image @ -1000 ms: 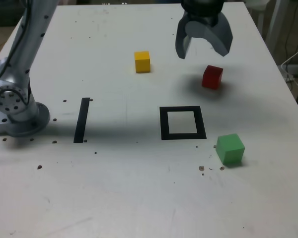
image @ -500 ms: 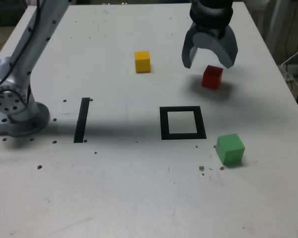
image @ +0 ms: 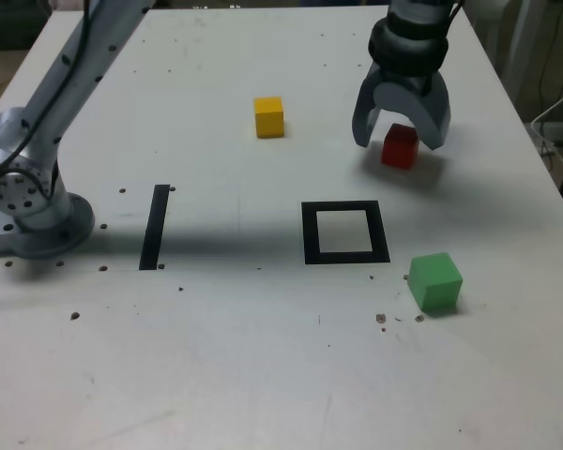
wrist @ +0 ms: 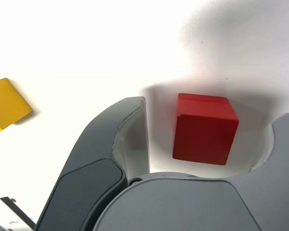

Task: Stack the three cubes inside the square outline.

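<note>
Wrist view: jaws apart, straddling red cube (wrist: 204,129), gaps on both sides. Exterior view: cube on table (image: 263,356), beyond black square outline (image: 345,232).

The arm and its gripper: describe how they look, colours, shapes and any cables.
The arm is silver-grey metal, a slim link rising from a round joint housing with a ring of small dark bolt holes, on a flat grey base. A thin dark cable runs along the link. The gripper has a black cylindrical wrist and two broad, curved blue-grey fingers, smooth and claw-like, paler on their inner faces.
</note>
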